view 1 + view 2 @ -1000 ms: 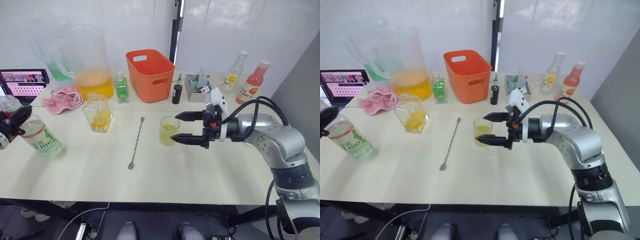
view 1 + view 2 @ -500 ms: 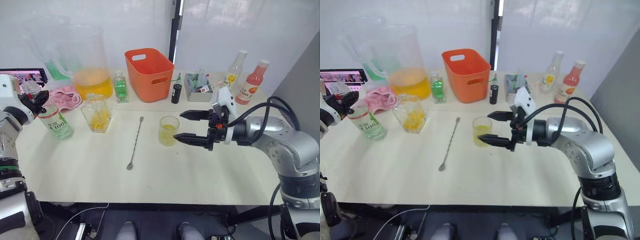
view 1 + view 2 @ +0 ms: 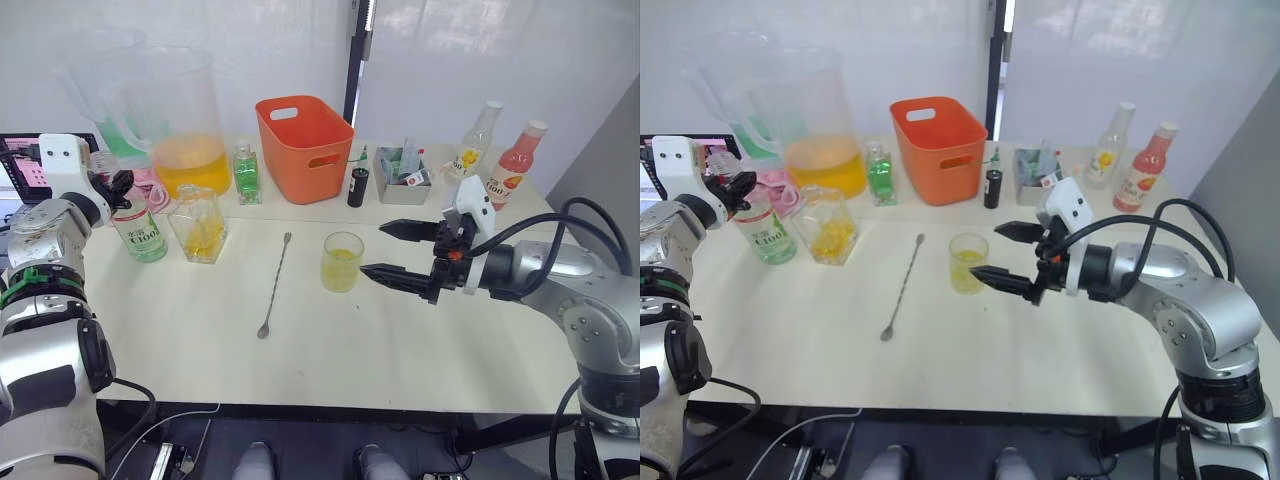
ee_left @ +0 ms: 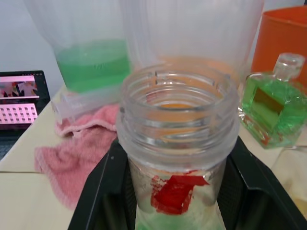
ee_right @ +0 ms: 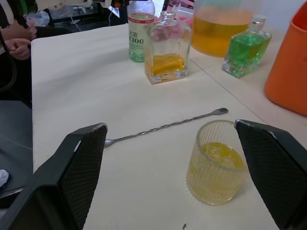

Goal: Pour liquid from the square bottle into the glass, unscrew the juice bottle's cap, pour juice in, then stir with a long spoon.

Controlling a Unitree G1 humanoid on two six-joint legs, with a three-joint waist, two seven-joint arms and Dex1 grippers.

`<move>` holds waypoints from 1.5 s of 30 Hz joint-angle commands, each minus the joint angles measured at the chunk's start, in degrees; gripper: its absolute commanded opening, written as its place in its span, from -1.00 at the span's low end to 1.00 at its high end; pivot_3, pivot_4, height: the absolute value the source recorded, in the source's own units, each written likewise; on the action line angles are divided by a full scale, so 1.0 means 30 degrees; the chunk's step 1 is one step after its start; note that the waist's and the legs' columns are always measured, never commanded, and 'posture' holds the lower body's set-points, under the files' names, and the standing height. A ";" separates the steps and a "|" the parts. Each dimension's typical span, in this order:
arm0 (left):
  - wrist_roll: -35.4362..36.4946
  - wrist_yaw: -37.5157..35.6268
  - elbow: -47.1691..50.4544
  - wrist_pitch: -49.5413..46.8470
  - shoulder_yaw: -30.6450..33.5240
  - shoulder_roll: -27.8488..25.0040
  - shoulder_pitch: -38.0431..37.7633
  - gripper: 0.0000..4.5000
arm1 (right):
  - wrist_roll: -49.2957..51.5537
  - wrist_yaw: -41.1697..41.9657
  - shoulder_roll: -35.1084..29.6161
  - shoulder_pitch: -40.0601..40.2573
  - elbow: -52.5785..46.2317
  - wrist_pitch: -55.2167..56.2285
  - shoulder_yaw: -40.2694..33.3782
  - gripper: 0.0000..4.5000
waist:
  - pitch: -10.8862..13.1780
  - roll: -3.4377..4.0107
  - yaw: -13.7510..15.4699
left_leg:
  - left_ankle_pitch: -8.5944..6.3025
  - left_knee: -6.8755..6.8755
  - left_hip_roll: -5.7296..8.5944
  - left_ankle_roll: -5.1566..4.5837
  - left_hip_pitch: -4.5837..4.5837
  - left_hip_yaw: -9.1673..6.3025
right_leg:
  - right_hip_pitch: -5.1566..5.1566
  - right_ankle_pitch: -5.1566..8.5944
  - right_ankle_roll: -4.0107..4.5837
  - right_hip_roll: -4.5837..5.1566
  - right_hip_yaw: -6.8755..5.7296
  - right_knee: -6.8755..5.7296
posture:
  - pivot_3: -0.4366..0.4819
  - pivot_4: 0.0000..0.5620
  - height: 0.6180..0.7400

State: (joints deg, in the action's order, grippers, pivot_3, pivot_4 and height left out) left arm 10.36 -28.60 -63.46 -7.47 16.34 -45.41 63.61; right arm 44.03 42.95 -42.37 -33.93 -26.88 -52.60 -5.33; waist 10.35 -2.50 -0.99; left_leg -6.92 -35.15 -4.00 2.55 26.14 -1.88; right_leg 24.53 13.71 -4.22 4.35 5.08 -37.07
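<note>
The tabletop (image 3: 330,340) is holding many things. At the back, on the robot's left, a huge pitcher (image 3: 185,120) with orange liquid is standing beside an orange basket (image 3: 305,148). A pink cloth (image 4: 79,155) is lying near the pitcher.

The left pincer (image 3: 112,190) is squeezing the neck of the juice bottle (image 3: 140,228). The bottle is standing upright on the tabletop, at the robot's far left, just beside the square bottle (image 3: 200,222). In the left wrist view the black fingers (image 4: 98,191) are sitting on both sides of the bottle's neck, and the mouth of the bottle is open, with no cap on it.

The square bottle is standing upright with no stopper in, and yellow-orange liquid is sitting low inside it. A small green bottle (image 3: 246,175) is standing behind it, by the basket.

The right pincer (image 3: 392,252) is hanging well above the tabletop with its fingers spread wide apart and nothing between them. It is pointing at the glass (image 3: 342,262), which is standing just beside the fingertips, not touching them. The glass is holding some yellow liquid.

The long spoon (image 3: 273,286) is lying flat on the tabletop between the square bottle and the glass, with its bowl end nearer the robot.
</note>
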 commanded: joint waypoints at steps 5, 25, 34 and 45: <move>0.0072 0.0035 0.0139 0.0784 0.0247 -0.0091 0.0165 -0.31 | 0.0242 -0.0224 -0.0321 0.0072 -0.0585 0.0232 -0.0630 1.00 | 0.0000 0.0000 0.0052 | 0.0000 -0.0010 0.0001 0.0001 0.0000 0.0001 | -0.0005 0.0000 0.0000 0.0002 -0.0001 0.0000 | -0.05 -0.47 0.40; 0.2547 -0.0744 0.3844 0.1222 0.2242 0.0267 0.1626 0.99 | 0.0017 -0.0224 -0.0283 -0.0405 -0.0206 0.0296 -0.0262 1.00 | 0.0001 -0.0002 0.0054 | 0.0001 -0.0013 0.0002 0.0002 0.0007 0.0000 | -0.0006 -0.0001 0.0000 0.0004 0.0000 0.0003 | -0.05 -0.47 0.40; 0.5463 -0.2845 0.8885 -0.2406 0.2376 0.0959 0.2551 0.99 | 0.0000 -0.0099 -0.0637 -0.0544 -0.0151 0.0452 -0.0502 1.00 | 0.0002 -0.0002 0.0031 | 0.0001 -0.0013 0.0000 0.0002 -0.0011 -0.0003 | -0.0025 0.0001 -0.0003 0.0001 0.0002 0.0000 | -0.05 -0.47 0.40; 0.8615 -0.6567 1.8196 -0.8606 0.0025 0.1525 -0.2252 0.99 | -0.0417 -0.0138 -0.1535 0.1070 0.0042 0.1140 -0.2006 1.00 | 0.0000 0.0002 -0.0089 | 0.0003 -0.0020 0.0001 -0.0001 -0.0029 -0.0004 | -0.0039 0.0002 -0.0003 0.0000 0.0013 -0.0008 | -0.05 -0.47 0.40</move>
State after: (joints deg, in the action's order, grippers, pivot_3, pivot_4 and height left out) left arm 35.27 -47.96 -12.82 -32.97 16.25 -40.67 58.53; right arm 43.36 42.51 -46.29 -32.22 -26.31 -50.76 -8.43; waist 10.34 -2.49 -1.25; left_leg -6.91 -35.18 -4.02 2.54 26.03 -1.90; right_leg 24.39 13.71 -4.23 4.33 5.11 -37.03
